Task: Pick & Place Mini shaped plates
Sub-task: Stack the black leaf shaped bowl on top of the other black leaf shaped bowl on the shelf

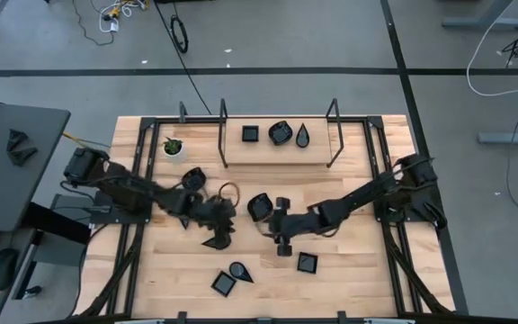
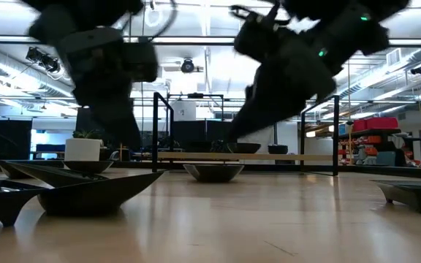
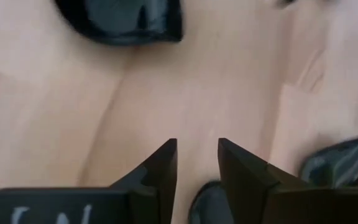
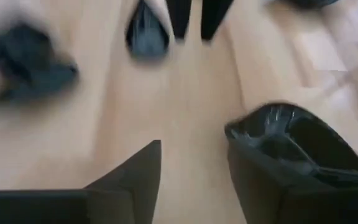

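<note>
Three plates (image 1: 278,134) on shelf (image 1: 277,153), plant pot (image 1: 174,148) beside

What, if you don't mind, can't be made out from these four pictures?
- High view: the left gripper covers the plate beneath it, hiding its shape.
- Low view: both arms are cut off by the top edge, so neither shows whole.
- Right wrist view: motion blur smears a dark plate; its shape is unreadable.
- Left wrist view: the fingers hide most of one black plate.
</note>
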`<move>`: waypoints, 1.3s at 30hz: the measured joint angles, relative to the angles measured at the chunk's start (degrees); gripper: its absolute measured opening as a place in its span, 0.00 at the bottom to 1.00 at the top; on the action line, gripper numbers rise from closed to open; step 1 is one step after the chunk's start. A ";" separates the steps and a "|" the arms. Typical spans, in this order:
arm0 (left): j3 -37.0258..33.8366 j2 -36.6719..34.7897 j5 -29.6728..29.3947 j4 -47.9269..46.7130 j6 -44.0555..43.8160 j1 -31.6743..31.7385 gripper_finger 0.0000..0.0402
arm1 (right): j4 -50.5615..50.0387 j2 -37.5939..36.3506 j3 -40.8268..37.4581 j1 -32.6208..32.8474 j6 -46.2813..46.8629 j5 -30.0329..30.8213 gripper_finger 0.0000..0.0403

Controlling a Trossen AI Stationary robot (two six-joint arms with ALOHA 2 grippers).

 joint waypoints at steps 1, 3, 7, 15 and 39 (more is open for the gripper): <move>-2.32 -0.33 -1.82 4.55 -1.11 -1.44 0.29 | -4.45 1.16 2.31 -0.17 -3.41 -0.02 0.49; -6.54 -0.81 -5.78 12.88 -1.48 -4.25 0.28 | -11.01 3.30 6.38 -0.40 -9.33 0.13 0.50; -12.02 -0.81 -18.55 25.43 -1.43 -8.71 0.26 | -15.89 6.14 10.60 -1.41 -16.80 0.43 0.48; -13.79 -0.76 -29.11 28.35 -1.32 -11.16 0.26 | -16.28 7.51 11.40 -4.53 -25.33 0.47 0.38; -13.74 -0.74 -31.81 29.43 -0.65 -11.01 0.26 | -17.75 7.37 11.23 -7.52 -30.01 -3.17 0.01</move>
